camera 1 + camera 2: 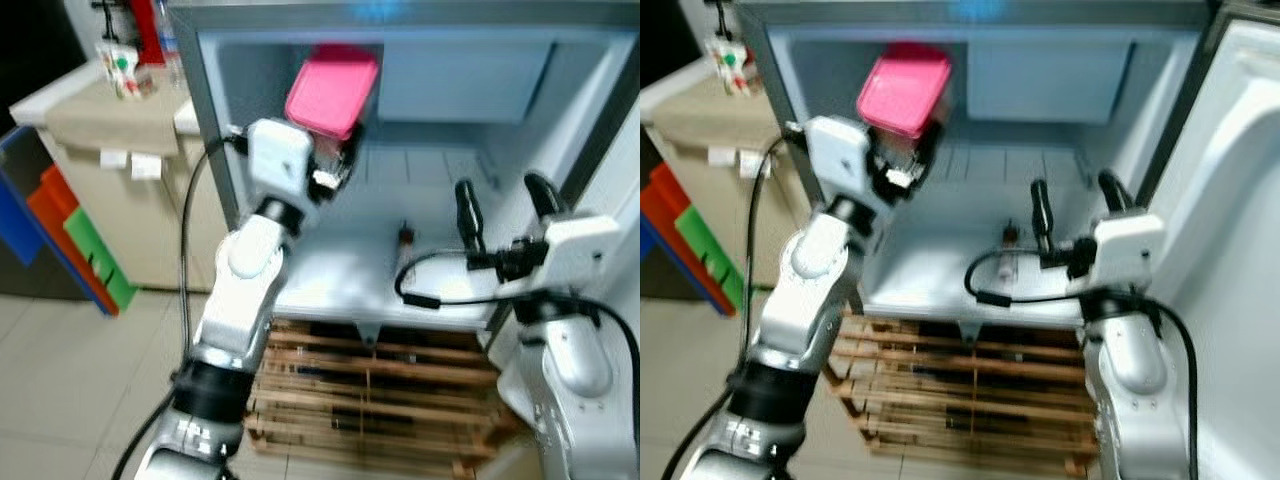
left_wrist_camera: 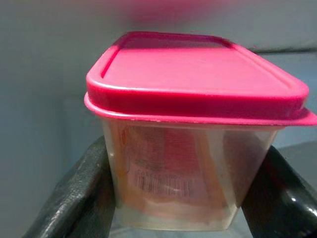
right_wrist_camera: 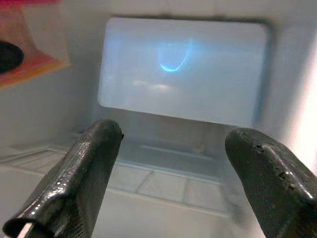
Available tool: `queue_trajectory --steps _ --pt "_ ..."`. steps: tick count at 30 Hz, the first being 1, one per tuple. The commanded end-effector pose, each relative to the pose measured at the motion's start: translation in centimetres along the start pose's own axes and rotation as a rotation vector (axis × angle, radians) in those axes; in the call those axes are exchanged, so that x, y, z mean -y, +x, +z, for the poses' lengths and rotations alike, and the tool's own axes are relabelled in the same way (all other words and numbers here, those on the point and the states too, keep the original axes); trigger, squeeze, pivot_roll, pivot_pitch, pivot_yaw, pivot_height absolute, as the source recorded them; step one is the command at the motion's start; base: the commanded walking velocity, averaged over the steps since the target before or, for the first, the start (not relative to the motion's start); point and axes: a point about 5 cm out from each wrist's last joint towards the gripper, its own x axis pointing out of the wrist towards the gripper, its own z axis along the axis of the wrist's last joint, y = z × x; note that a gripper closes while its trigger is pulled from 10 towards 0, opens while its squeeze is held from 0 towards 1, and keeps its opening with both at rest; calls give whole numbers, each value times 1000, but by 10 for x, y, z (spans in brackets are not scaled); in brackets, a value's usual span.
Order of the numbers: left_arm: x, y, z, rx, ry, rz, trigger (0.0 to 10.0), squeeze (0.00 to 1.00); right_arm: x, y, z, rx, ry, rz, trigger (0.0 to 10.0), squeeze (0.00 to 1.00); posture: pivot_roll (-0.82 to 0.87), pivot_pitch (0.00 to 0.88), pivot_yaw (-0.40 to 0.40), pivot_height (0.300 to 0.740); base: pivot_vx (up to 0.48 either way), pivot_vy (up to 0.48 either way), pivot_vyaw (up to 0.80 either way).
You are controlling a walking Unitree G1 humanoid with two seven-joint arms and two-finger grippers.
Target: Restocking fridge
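Holding a clear container (image 2: 183, 173) with a pink lid (image 1: 332, 88), my left hand (image 1: 335, 150) is raised inside the open fridge (image 1: 430, 150), up near the top left of the compartment. In the left wrist view I see both black fingers (image 2: 74, 198) pressed against the container's two sides, pinching it, with the lid tilted a little and a label showing through the wall. The container is in the air, well above the fridge floor (image 1: 340, 270).

My right hand (image 1: 1072, 205) sits lower and to the right, just inside the fridge mouth, its two fingers (image 3: 79, 183) spread apart with nothing between them, pointing at the lit back panel (image 3: 183, 69). A small dark-capped bottle (image 1: 405, 236) stands on the fridge floor between the two hands. The fridge rests on a wooden pallet (image 1: 380, 390). Off to the left is a beige tabletop (image 1: 100, 110) carrying a small carton (image 1: 120, 70).
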Motion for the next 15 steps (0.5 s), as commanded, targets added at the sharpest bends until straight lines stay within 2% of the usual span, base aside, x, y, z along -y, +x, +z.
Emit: queue_trajectory --steps 1,5,8,15 --pt "-7 2 -1 -11 6 38 10000 0 1 0 2 5 9 4 10000 0 -172 0 31 740 0 0 0" --pt "-11 5 -5 -34 10 63 10000 0 0 0 2 -2 11 14 10000 0 -172 0 31 740 0 0 0" --pt "-17 9 -14 -98 21 83 10000 0 -2 -1 1 -8 22 32 10000 0 -175 0 27 740 0 0 0" --pt "-44 26 -30 -226 67 192 10000 0 -6 -3 -4 -66 71 79 10000 0 -189 0 30 740 0 0 0"
